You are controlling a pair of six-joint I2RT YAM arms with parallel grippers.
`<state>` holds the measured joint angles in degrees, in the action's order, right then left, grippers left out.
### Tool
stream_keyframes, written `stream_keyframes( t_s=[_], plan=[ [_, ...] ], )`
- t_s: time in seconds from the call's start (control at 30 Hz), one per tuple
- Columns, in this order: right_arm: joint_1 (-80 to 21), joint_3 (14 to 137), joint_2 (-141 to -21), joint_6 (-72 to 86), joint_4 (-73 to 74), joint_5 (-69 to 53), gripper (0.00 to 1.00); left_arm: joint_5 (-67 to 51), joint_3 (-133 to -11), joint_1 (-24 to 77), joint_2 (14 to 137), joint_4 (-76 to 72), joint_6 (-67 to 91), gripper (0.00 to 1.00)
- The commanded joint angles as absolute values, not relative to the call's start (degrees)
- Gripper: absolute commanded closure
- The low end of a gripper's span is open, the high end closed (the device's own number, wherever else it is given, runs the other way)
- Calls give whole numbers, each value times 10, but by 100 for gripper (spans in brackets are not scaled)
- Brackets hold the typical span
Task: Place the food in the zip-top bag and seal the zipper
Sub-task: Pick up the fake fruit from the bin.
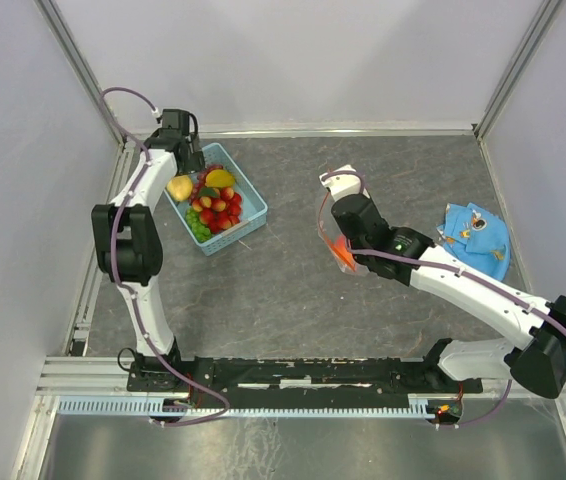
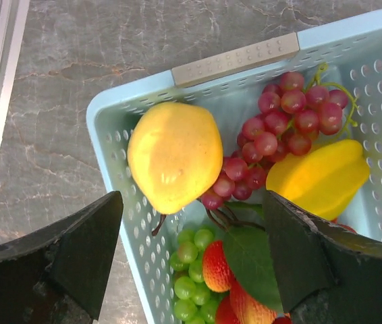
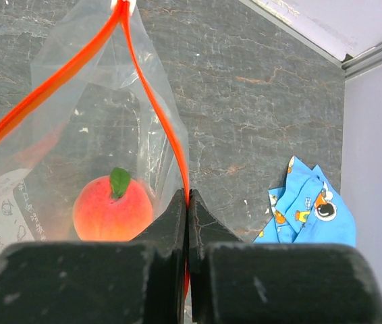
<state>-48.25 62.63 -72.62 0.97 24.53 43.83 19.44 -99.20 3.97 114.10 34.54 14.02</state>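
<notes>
Right wrist: gaping clear zip-top bag (image 3: pixel 69 121)

The zip-top bag (image 3: pixel 63 128) is crinkly clear plastic, the basket (image 2: pixel 120 158) smooth perforated plastic, the table (image 1: pixel 293 300) matt and stone-patterned, the cloth (image 3: pixel 309 209) printed fabric.

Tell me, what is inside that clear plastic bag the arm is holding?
One orange peach with a green leaf lies inside the zip-top bag. Nothing else shows clearly through the plastic, but the right gripper, shut on the zipper, covers the bag's lower part.
</notes>
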Motion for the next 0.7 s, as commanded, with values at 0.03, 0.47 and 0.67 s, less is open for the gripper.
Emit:
stream_keyframes(
  t_s=[0.03,0.47,0.67],
  plan=[
    [-481,622,-727,4,222,448,98,211,-1069,37,1193,371,74,10],
    [-481,614,-732,3,213,438,98,194,-1104,19,1282,389,83,9],
    [-481,616,-745,0,218,439,98,190,-1102,18,1305,390,91,9]
  ],
)
